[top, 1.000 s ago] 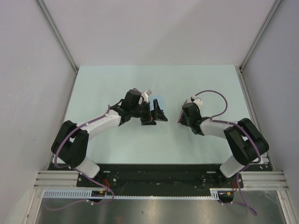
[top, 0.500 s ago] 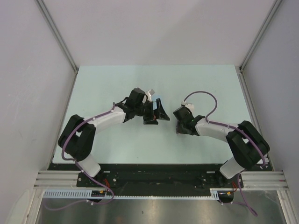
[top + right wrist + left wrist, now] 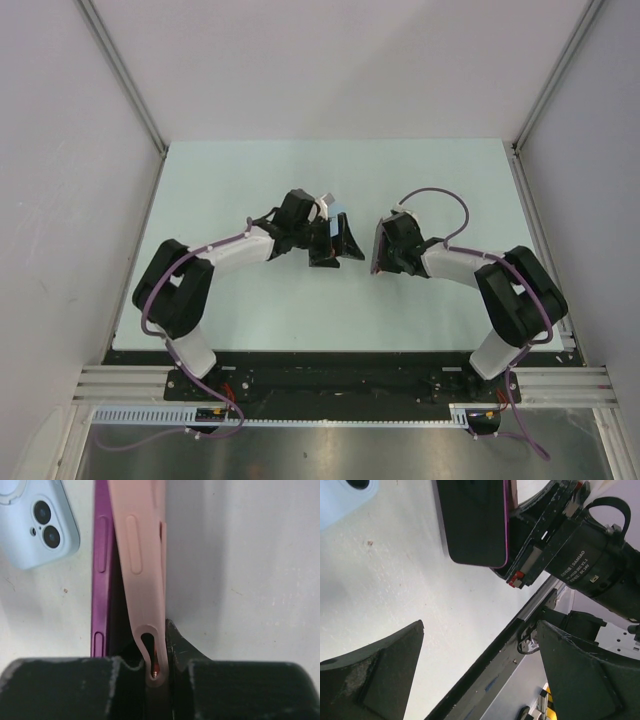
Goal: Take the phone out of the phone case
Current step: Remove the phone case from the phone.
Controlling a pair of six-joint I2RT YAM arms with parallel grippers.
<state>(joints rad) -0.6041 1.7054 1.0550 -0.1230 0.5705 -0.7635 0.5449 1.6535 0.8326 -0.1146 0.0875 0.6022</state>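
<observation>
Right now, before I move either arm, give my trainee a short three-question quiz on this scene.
1. True or false: the left gripper is shut on the pink case.
2. What colour is the edge of the phone that shows beside that case? A) purple B) green C) white
3. Fill in: the right gripper is shut on the ____.

Key: 1 false, its jaws stand open with nothing between them. 2 A. 3 pink case.
</observation>
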